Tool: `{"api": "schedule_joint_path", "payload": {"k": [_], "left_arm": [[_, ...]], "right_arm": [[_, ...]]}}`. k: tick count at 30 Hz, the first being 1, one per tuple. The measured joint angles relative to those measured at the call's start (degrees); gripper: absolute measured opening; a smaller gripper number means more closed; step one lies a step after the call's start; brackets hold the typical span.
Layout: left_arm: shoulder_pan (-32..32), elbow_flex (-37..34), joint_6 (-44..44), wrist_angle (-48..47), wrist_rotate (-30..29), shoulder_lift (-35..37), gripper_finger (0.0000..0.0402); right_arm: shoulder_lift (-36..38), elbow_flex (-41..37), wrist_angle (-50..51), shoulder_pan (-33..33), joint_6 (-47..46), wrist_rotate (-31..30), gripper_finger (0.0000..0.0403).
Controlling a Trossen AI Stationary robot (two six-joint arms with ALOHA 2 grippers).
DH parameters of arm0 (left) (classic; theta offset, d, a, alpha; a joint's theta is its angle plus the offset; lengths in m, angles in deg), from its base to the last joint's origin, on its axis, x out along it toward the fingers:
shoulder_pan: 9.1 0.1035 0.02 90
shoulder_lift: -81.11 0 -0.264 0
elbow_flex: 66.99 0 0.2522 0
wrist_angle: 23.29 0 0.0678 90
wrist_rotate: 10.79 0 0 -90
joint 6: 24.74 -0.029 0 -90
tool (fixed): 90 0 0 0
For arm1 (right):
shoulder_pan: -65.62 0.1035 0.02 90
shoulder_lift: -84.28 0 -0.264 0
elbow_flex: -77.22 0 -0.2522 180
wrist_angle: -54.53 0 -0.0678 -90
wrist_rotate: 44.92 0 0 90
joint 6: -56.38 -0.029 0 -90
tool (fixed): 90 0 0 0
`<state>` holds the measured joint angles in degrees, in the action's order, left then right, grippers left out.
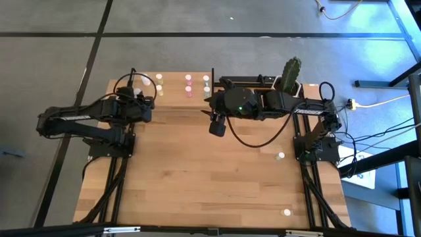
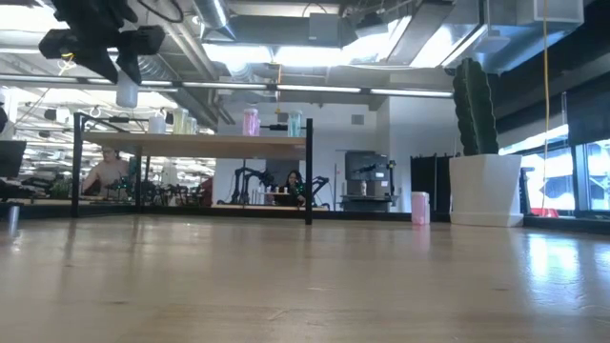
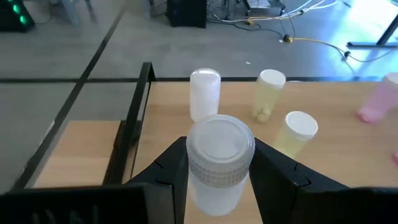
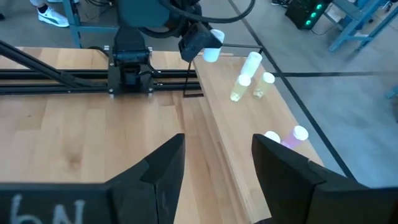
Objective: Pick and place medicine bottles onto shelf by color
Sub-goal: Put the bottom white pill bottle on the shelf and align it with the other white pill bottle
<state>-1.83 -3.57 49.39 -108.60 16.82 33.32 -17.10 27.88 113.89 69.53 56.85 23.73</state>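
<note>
Holding a white medicine bottle (image 3: 219,163) upright between my left gripper's (image 3: 219,180) two fingers, I hover above the left end of the shelf (image 3: 323,99). The fingers press on both sides of the bottle's body, its ribbed white cap up. In the low view the bottle hangs clear above the board. On the shelf just ahead stand another white bottle (image 3: 204,93) and two pale yellow bottles (image 3: 268,94), close together near the black corner post (image 3: 138,102). A pink bottle (image 3: 380,99) stands farther along the board.

My right gripper (image 4: 214,163) is empty, its fingers about half open, above the table (image 1: 217,178) beside the shelf's near edge toward its right end. Two loose vials (image 1: 281,156) stand on the tabletop near the right arm's base, well apart from the shelf. A potted cactus (image 1: 291,74) stands at the table's far right corner.
</note>
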Motion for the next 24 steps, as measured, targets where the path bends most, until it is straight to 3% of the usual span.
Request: {"api": "schedule_joint_path", "payload": {"k": [14,24], "left_arm": [[5.96,-6.02,0.03,7.63,2.09,0.0,0.0126],[10.04,-6.66,-9.21,15.63,2.04,0.01,0.0126]], "right_arm": [[0.0,0.0,0.0,-0.01,-0.17,0.0,0.0188],[0.0,0.0,0.02,-0.01,-0.17,0.0,0.0188]]}}
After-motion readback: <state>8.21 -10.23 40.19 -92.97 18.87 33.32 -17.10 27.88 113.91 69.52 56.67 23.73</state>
